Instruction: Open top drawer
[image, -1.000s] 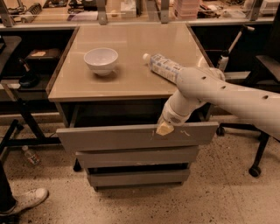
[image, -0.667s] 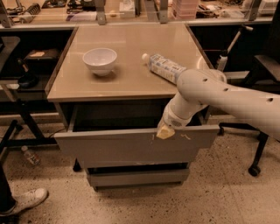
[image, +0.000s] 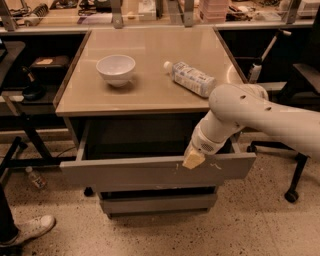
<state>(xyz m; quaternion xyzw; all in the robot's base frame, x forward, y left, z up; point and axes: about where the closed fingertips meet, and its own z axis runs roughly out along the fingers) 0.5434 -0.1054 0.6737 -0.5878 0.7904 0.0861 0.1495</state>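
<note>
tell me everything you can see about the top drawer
The wide, shallow grey top drawer has a flat, handle-less front with pale scratches right of centre. It stands partly open beneath the tan tabletop, its inside dark. The robot's cream-tipped gripper rests on the front's upper edge, right of centre.

Items counted:
- One hand, at the upper edge of the top drawer, of which there is one.
- One lower drawer front in view, beneath the hand.
- Tabletop, behind the hand: one bowl, one bottle.
- Floor, far left of the hand: one small bottle, one shoe.
</note>
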